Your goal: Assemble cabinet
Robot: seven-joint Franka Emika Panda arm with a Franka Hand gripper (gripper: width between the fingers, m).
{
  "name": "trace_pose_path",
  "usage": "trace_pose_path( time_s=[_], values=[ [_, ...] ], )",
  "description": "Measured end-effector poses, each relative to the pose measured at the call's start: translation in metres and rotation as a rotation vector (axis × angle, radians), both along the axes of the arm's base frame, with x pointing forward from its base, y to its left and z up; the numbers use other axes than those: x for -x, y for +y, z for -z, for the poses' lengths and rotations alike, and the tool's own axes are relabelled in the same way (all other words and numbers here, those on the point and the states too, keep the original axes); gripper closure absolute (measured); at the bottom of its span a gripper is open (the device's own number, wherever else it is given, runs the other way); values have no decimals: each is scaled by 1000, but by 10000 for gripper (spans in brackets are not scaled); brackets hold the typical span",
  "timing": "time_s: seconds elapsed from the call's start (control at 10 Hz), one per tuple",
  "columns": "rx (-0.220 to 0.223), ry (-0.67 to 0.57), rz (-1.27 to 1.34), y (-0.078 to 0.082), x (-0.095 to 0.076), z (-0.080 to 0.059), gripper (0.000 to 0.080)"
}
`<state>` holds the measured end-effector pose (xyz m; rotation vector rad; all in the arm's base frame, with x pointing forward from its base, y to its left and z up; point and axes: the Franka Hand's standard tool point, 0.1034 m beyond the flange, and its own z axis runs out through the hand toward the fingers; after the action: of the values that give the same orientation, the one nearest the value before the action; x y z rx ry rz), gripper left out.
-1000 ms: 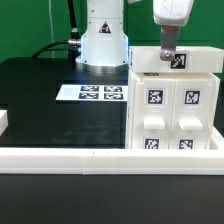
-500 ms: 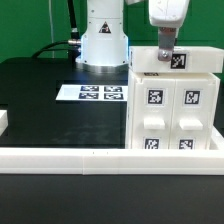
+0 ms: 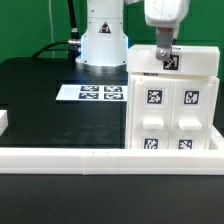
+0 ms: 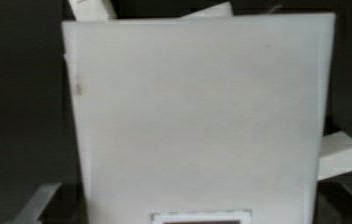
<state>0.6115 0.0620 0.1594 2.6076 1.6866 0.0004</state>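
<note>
Black tabletop (image 3: 40,100) fills the scene, with a long white rail (image 3: 100,158) nearest, at 6 o'clock. Behind the rail, toward 3 o'clock, stands the cabinet (image 3: 172,100), upright, its long axis running up and down, its front with 2 tagged door panels facing the camera. The marker board (image 3: 92,93) lies near the middle. Farther back, the gripper (image 3: 165,52) is holding still at the cabinet's top. Its jaws are clenched. It may be lining up a top piece.
</note>
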Motion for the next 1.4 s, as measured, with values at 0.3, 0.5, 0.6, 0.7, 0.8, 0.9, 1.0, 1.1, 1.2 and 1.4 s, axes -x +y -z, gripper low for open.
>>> trace_pose_path(
  time_s=[0.3,0.5,0.6,0.7,0.8,0.9,1.0,1.1,1.2,1.4],
  values=[
    [-5,-6,219,0,0,0,243],
    [-8,-10,360,1,0,0,242],
    [-10,-13,450,1,0,0,242],
    [-11,-15,511,1,0,0,242],
    [-13,-15,571,1,0,0,242],
    [-16,-18,667,0,0,0,242],
    [-17,-20,728,1,0,0,242],
    [-20,-24,837,2,0,0,242],
    [-22,-27,948,3,1,1,242],
    [-31,-41,1135,5,1,1,242]
  ],
)
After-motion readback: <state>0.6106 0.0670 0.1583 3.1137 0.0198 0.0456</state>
